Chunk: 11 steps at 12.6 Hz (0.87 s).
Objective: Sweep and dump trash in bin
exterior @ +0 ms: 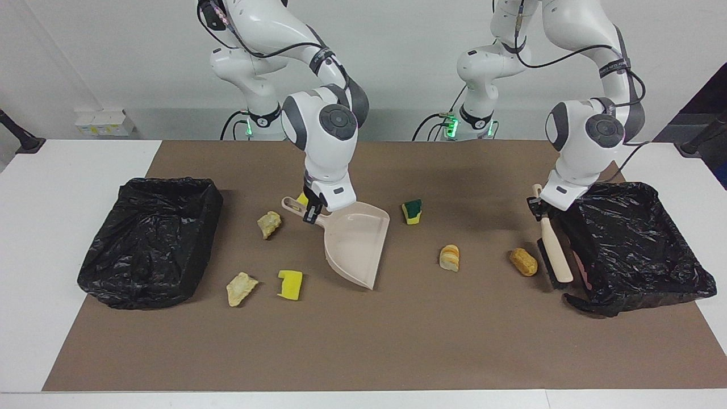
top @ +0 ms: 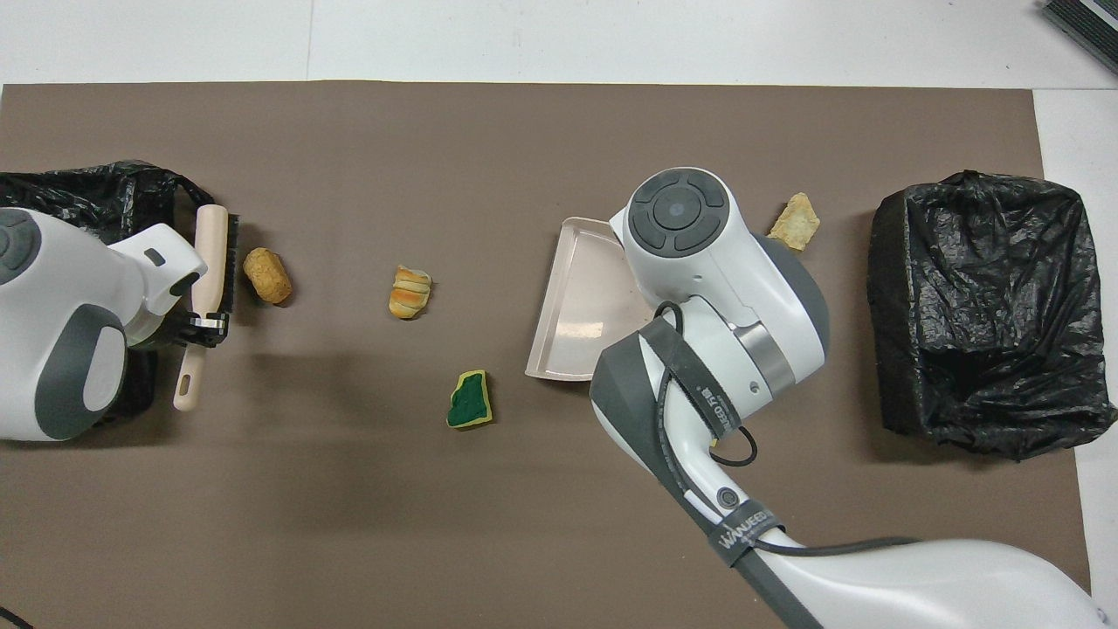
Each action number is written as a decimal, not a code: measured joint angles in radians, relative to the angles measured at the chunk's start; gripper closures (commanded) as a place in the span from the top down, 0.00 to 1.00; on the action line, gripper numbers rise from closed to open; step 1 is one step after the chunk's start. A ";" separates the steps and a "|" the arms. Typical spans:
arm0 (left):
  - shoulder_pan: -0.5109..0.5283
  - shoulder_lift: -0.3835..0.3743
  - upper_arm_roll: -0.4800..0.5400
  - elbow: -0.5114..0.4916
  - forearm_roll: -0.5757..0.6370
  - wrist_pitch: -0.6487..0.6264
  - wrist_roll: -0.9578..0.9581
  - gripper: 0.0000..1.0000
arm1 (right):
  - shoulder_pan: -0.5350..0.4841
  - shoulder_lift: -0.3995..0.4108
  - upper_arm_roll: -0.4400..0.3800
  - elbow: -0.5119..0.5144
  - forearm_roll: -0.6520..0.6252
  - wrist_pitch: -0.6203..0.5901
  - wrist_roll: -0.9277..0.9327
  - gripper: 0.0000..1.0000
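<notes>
Brown matting covers a white table, where a beige plastic dustpan point(exterior: 355, 244) is pinched by the right gripper point(exterior: 311, 215) and a beige bristle brush point(exterior: 552, 250) by the left gripper point(exterior: 539, 209), bristles just beside an orange-brown bread-like lump of trash point(exterior: 523, 262), seemingly for sweeping it panward.

Seven trash scraps lie loose on the brown mat point(exterior: 363, 341), none in a bin. Orange-brown bread lump point(exterior: 523, 262) flat near the left arm's end, just beside the brush bristles point(top: 231, 262). Striped croissant-like lump point(exterior: 449, 257) toward the middle, apart from it. Green-topped yellow sponge point(exterior: 412, 211) nearer the robots than the croissant-like lump. Yellow sponge bit point(exterior: 302, 198) mostly hidden by the right arm, nearest the robots. Tan crumbly chunk point(exterior: 268, 224) toward the right arm's end. Second tan chunk point(exterior: 241, 288) and yellow sponge square point(exterior: 291, 284) side by side, farthest from the robots.
</notes>
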 measured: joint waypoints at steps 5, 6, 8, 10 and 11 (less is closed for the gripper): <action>-0.115 0.003 -0.009 -0.042 -0.079 0.029 -0.017 0.00 | 0.011 -0.069 0.006 -0.121 -0.007 0.022 -0.040 0.00; -0.150 0.001 -0.010 -0.045 -0.101 0.031 -0.041 0.00 | 0.016 -0.082 0.006 -0.143 -0.007 0.025 -0.042 0.00; -0.225 -0.003 -0.012 -0.054 -0.129 0.049 -0.112 0.00 | 0.028 -0.098 0.007 -0.170 -0.007 0.039 -0.042 0.00; -0.317 -0.003 -0.014 -0.066 -0.144 0.074 -0.196 0.00 | 0.046 -0.101 0.008 -0.177 -0.008 0.046 -0.042 0.00; -0.362 -0.003 -0.015 -0.075 -0.145 0.095 -0.235 0.00 | 0.047 -0.101 0.008 -0.181 -0.008 0.057 -0.042 0.00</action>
